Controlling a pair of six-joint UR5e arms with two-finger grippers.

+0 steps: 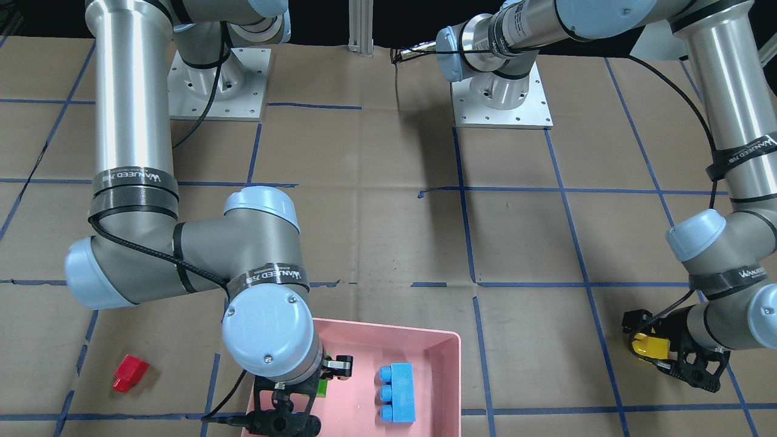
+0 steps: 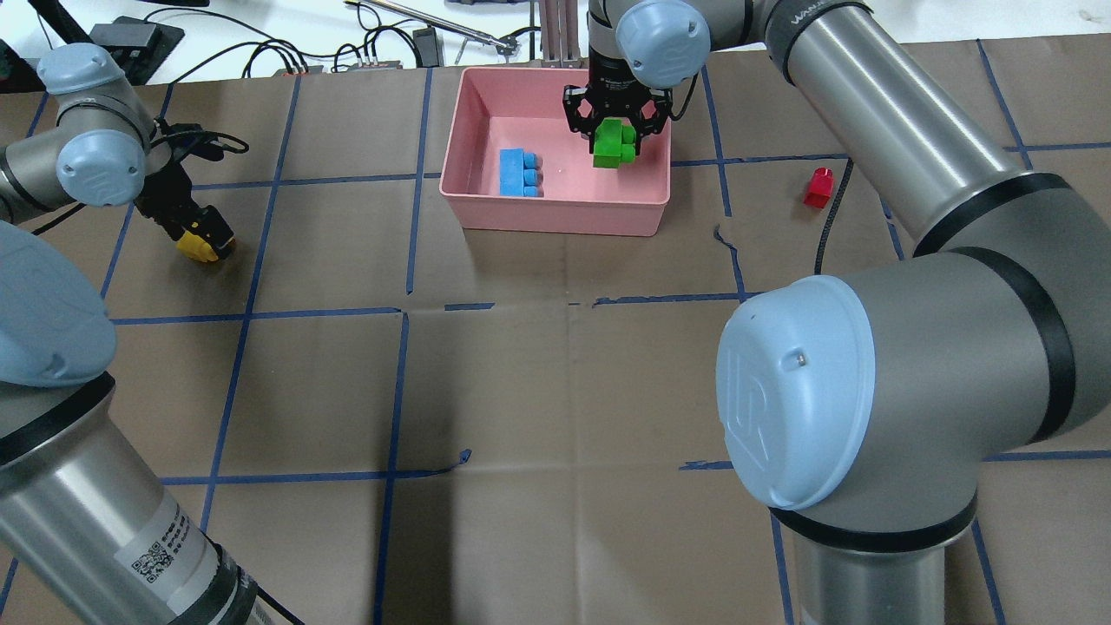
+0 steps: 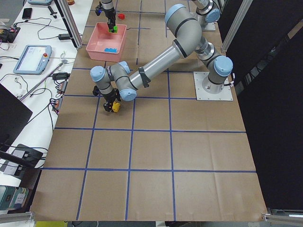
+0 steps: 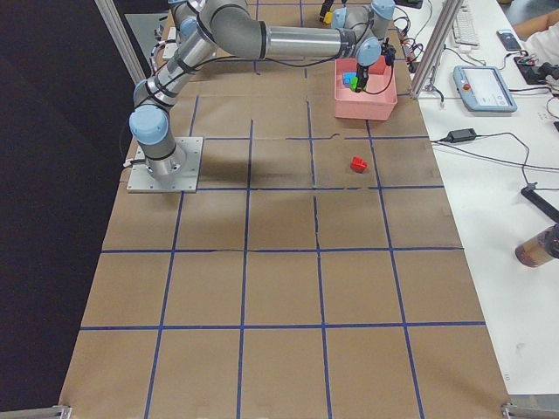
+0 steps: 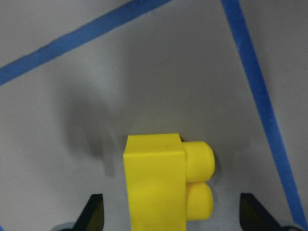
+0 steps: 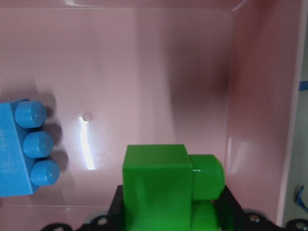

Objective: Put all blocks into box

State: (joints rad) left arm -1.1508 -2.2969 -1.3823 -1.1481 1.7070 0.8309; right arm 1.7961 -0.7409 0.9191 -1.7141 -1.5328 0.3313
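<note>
My right gripper (image 2: 617,139) is opening to let go of the green block (image 2: 613,146) over the right part of the pink box (image 2: 555,222). In the right wrist view the green block (image 6: 155,185) hangs above the box floor. The light blue block (image 2: 519,172) lies in the box, also seen from the front (image 1: 397,391). My left gripper (image 2: 200,241) is open, low at the table. Its fingers (image 5: 94,211) stand apart on either side of the yellow block (image 5: 156,185), which rests on the table. The red block (image 2: 818,187) lies on the table to the right of the box.
The table is brown paper with a blue tape grid (image 2: 404,217). Cables and devices (image 2: 286,52) lie past the far edge behind the box. Both arm bases (image 1: 501,94) stand at the robot's side of the table.
</note>
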